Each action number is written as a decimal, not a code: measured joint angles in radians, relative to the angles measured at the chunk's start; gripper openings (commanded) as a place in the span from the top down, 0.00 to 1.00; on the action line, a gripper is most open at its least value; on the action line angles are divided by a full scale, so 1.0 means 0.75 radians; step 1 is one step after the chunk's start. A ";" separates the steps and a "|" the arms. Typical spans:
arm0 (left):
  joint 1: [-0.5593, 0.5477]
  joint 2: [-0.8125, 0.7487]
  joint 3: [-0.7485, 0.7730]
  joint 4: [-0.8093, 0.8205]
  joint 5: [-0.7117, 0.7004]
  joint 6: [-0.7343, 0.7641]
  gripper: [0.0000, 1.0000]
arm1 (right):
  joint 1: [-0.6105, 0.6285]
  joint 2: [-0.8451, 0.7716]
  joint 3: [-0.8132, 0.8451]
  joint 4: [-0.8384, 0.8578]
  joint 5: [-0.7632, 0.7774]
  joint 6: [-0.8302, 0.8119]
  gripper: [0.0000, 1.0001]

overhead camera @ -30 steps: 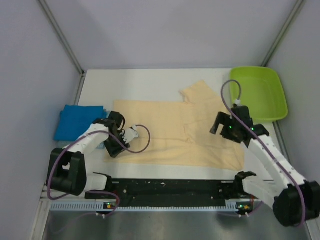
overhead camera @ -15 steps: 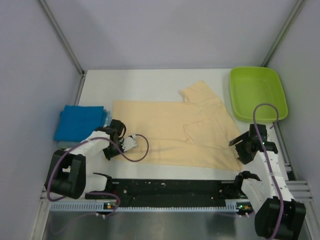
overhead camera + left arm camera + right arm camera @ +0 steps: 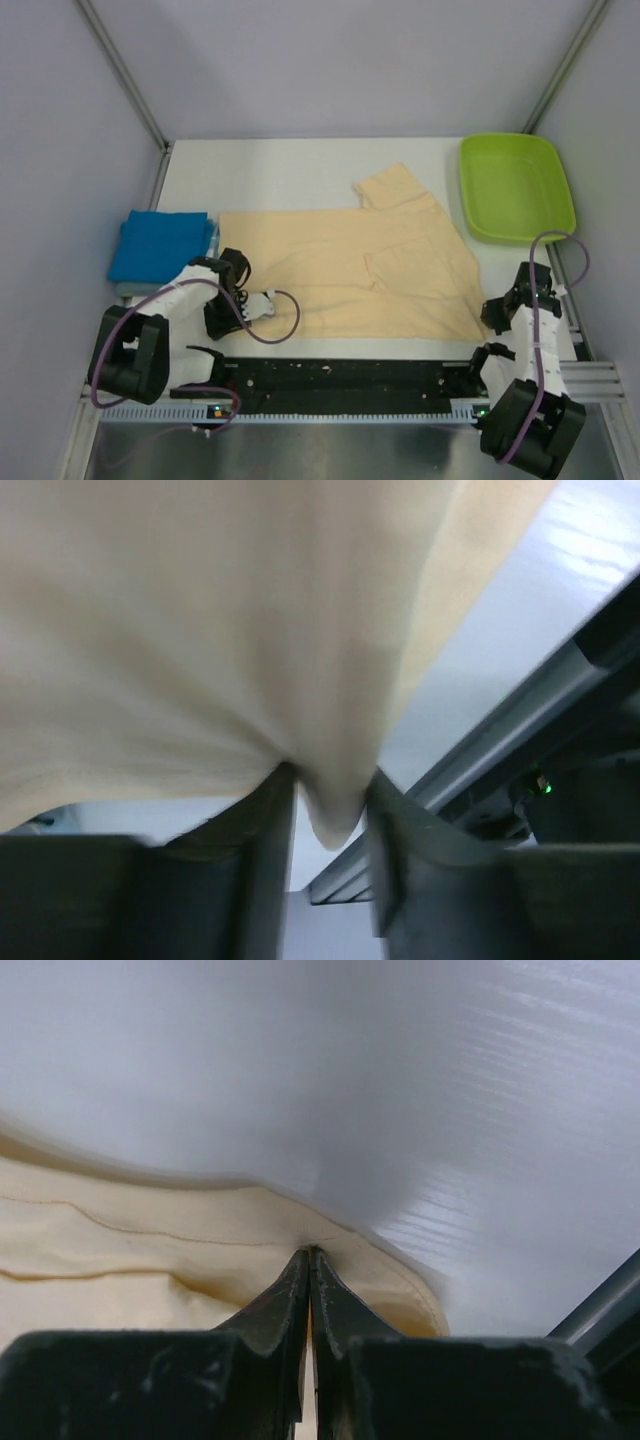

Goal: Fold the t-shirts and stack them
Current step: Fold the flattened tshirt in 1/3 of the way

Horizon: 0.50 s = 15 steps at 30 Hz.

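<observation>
Both arms have dropped back to the near edge since a second ago, and the right one has swung well away from the tray.

The peach shirt (image 3: 340, 275) lies spread mid-surface, one sleeve pointing to the far side. The blue shirt (image 3: 160, 245) sits folded just off its left edge.

The left pincer (image 3: 330, 810) is nearly closed on a bunch of the near left hem. The right pincer (image 3: 308, 1255) is fully closed and looks pinched on the near right corner.

My guess is the next step is letting go of the near hem, with the left arm moving to the shirt's far left corner. When folding, lift both corners together, level and evenly paced, and keep the cloth taut so it doesn't sag or twist.

Beyond that there's the white surface (image 3: 280, 170), a lime tray (image 3: 470, 190) at far right, and plain grey walls.
</observation>
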 measured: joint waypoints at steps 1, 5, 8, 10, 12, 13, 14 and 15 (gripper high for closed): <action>0.000 0.009 0.002 -0.017 0.006 0.014 0.41 | -0.006 0.000 0.001 -0.002 0.010 -0.006 0.72; -0.001 0.046 0.047 -0.101 -0.017 0.044 0.36 | -0.016 -0.002 0.038 -0.024 0.053 -0.039 0.29; 0.005 0.083 0.202 -0.181 -0.024 0.065 0.25 | -0.018 -0.007 0.127 -0.066 0.103 -0.081 0.26; 0.016 0.113 0.371 -0.233 -0.007 0.078 0.24 | -0.019 -0.007 0.246 -0.105 0.141 -0.131 0.25; 0.039 0.167 0.599 -0.284 0.044 0.073 0.23 | -0.008 -0.006 0.394 -0.124 0.172 -0.184 0.25; 0.054 0.205 0.741 -0.291 0.079 0.062 0.23 | 0.001 -0.007 0.458 -0.117 0.181 -0.209 0.25; 0.069 0.241 0.859 -0.283 0.110 0.040 0.25 | 0.017 -0.008 0.537 -0.103 0.190 -0.246 0.25; 0.081 0.272 0.949 -0.274 0.137 0.020 0.27 | 0.043 -0.010 0.611 -0.074 0.199 -0.291 0.25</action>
